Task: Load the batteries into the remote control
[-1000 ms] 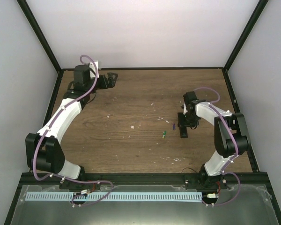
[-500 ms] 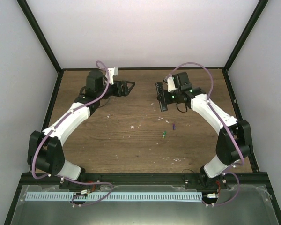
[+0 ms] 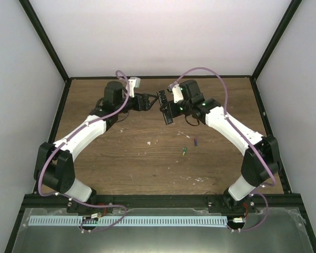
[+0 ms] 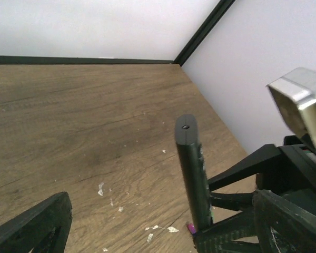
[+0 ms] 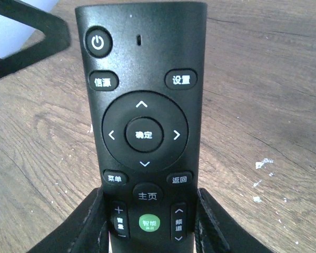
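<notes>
My right gripper (image 3: 170, 108) is shut on the lower part of the black remote control (image 3: 165, 107) and holds it in the air over the back middle of the table. In the right wrist view the remote (image 5: 142, 100) faces the camera button side up, clamped between my right gripper's (image 5: 147, 224) fingers. My left gripper (image 3: 146, 101) is open and empty, just left of the remote. In its wrist view the remote (image 4: 191, 168) shows edge-on between the spread fingers (image 4: 39, 226). The green battery (image 3: 184, 151) and purple battery (image 3: 196, 142) lie on the table, apart from both grippers.
The wooden table (image 3: 121, 153) has small white flecks. Black frame posts and white walls close the back and sides. The right wrist camera housing (image 4: 300, 103) shows close to the left gripper.
My right gripper has lifted the remote from the right of the table and carried it to the back middle. My left gripper has moved right to meet it. The batteries have not moved.
</notes>
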Robot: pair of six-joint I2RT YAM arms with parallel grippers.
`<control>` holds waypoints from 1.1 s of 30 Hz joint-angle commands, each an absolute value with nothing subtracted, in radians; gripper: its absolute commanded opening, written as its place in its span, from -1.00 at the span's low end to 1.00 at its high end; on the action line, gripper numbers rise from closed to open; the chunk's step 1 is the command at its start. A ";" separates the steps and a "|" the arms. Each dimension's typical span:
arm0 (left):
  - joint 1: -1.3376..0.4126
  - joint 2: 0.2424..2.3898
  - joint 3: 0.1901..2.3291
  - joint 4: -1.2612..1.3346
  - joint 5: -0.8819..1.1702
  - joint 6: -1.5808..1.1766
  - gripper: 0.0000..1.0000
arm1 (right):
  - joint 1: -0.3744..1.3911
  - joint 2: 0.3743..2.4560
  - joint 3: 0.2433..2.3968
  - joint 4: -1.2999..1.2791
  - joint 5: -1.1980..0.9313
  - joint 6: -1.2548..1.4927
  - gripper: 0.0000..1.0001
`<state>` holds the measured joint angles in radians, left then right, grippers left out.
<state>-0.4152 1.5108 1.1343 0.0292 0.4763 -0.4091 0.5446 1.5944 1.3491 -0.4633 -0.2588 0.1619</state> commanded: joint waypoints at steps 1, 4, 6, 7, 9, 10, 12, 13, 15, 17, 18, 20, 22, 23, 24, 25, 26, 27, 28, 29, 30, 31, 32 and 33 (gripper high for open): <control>-0.419 1.536 1.136 0.057 0.489 -0.410 0.85 | 0.568 1.605 1.416 -0.430 -0.265 0.174 -0.69; -0.421 1.546 1.140 0.061 0.498 -0.412 0.83 | 0.580 1.612 1.428 -0.430 -0.268 0.172 -0.69; -0.422 1.552 1.144 0.063 0.502 -0.413 0.81 | 0.588 1.620 1.435 -0.432 -0.266 0.172 -0.69; -0.423 1.554 1.147 0.064 0.505 -0.414 0.80 | 0.592 1.624 1.438 -0.433 -0.266 0.172 -0.69; -0.423 1.562 1.154 0.063 0.509 -0.414 0.76 | 0.600 1.631 1.443 -0.434 -0.255 0.171 -0.69; -0.425 1.565 1.158 0.062 0.511 -0.414 0.76 | 0.604 1.634 1.445 -0.435 -0.252 0.168 -0.69; -0.425 1.569 1.163 0.063 0.512 -0.416 0.71 | 0.611 1.642 1.452 -0.440 -0.242 0.166 -0.69; -0.425 1.573 1.164 0.064 0.514 -0.418 0.68 | 0.615 1.644 1.455 -0.440 -0.239 0.163 -0.69; -0.426 1.580 1.169 0.064 0.518 -0.420 0.54 | 0.626 1.649 1.459 -0.441 -0.219 0.158 -0.69; -0.426 1.589 1.179 0.060 0.525 -0.420 0.38 | 0.637 1.651 1.463 -0.442 -0.203 0.151 -0.69; -0.426 1.592 1.183 0.054 0.526 -0.422 0.32 | 0.642 1.652 1.465 -0.440 -0.195 0.149 -0.69; -0.426 1.598 1.189 0.053 0.529 -0.427 0.19 | 0.651 1.654 1.467 -0.439 -0.180 0.144 -0.69; -0.428 1.600 1.189 0.055 0.530 -0.431 0.11 | 0.656 1.655 1.469 -0.440 -0.169 0.139 -0.69; -0.428 1.600 1.189 0.055 0.528 -0.430 0.07 | 0.659 1.655 1.469 -0.440 -0.162 0.136 -0.69; -0.428 1.600 1.190 0.055 0.528 -0.429 0.01 | 0.659 1.655 1.470 -0.441 -0.157 0.132 -0.69; -0.428 1.600 1.191 0.054 0.526 -0.427 -0.05 | 0.661 1.655 1.471 -0.443 -0.150 0.128 -0.69; -0.428 1.600 1.192 0.052 0.524 -0.425 -0.13 | 0.661 1.654 1.470 -0.444 -0.142 0.125 -0.69; -0.428 1.600 1.194 0.049 0.522 -0.422 -0.19 | 0.661 1.654 1.469 -0.446 -0.135 0.123 -0.69; -0.428 1.600 1.194 0.049 0.521 -0.421 -0.22 | 0.662 1.654 1.469 -0.447 -0.131 0.118 -0.69; -0.428 1.601 1.194 0.049 0.521 -0.420 -0.26 | 0.661 1.654 1.470 -0.449 -0.129 0.116 -0.69; -0.428 1.602 1.196 0.049 0.521 -0.420 -0.31 | 0.661 1.654 1.470 -0.449 -0.128 0.114 -0.68; -0.428 1.603 1.195 0.051 0.523 -0.420 -0.37 | 0.661 1.654 1.469 -0.449 -0.129 0.113 -0.68; -0.428 1.604 1.198 0.052 0.524 -0.420 -0.44 | 0.661 1.654 1.468 -0.448 -0.128 0.112 -0.68; -0.428 1.606 1.198 0.053 0.526 -0.420 -0.51 | 0.661 1.654 1.468 -0.449 -0.127 0.111 -0.68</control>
